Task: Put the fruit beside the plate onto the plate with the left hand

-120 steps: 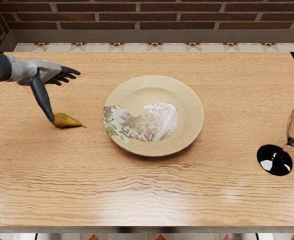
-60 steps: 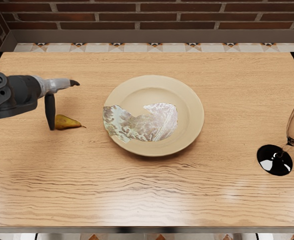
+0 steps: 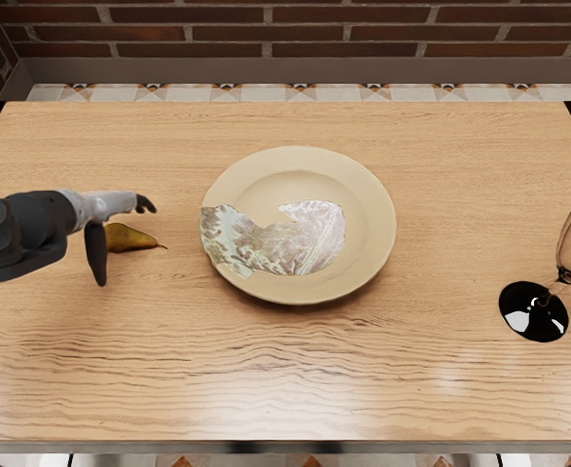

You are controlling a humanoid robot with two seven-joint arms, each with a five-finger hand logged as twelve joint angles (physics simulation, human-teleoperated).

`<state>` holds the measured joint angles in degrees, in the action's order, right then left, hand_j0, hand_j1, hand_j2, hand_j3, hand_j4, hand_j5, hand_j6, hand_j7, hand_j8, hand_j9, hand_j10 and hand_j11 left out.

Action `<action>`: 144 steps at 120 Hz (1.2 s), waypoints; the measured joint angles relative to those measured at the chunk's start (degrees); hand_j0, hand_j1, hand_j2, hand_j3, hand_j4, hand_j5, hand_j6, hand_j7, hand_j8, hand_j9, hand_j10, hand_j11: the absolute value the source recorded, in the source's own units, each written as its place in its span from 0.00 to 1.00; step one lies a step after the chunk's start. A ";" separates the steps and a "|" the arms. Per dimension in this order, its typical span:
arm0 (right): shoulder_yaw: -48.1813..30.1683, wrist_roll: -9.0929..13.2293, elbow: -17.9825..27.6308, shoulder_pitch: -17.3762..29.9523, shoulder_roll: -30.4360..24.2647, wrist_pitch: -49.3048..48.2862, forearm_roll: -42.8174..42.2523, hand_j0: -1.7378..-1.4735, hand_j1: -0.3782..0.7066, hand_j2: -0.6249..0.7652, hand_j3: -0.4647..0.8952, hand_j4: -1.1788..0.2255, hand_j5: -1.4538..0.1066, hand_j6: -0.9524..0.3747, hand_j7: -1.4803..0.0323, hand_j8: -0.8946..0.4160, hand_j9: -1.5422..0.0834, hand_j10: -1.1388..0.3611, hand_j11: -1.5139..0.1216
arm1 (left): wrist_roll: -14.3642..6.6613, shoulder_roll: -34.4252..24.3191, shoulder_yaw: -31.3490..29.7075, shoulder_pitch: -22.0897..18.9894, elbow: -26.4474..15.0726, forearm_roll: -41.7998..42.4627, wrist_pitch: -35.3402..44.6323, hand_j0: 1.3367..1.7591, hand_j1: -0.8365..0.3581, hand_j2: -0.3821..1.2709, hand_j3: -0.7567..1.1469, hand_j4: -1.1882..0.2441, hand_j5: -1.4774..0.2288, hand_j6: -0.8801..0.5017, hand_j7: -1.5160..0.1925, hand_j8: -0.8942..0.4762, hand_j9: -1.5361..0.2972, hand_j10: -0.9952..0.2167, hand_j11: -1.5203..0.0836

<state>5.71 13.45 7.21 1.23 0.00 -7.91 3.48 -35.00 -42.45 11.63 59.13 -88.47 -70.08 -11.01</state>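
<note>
desk: wooden top carrying three things | plate: sitting at the middle | pear: lying left of the plate, near it | glass: resting at the right edge

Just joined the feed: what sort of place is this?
Probably a simulated dining or kitchen spot: a wooden table carrying a plate and a pear, with a brick wall behind.

The left hand has come down from behind the pear to its level and now hides the fruit's fat end. It has turned edge-on, its stretched fingers showing as one dark tip. It may be touching the pear, though that is hard to judge.
</note>
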 joint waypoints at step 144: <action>0.00 0.00 0.00 0.00 0.00 0.00 0.03 0.30 0.03 0.45 0.34 0.84 0.93 0.72 0.98 0.68 0.95 0.76 0.93 | 0.00 2.55 -6.53 -1.73 3.42 -7.33 13.15 0.76 0.59 0.28 0.40 0.54 0.56 0.34 0.58 0.35 0.55 0.48 0.62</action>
<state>5.71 13.45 7.21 1.23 0.00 -7.91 3.51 -35.00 -39.90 5.10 57.40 -85.05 -77.41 2.13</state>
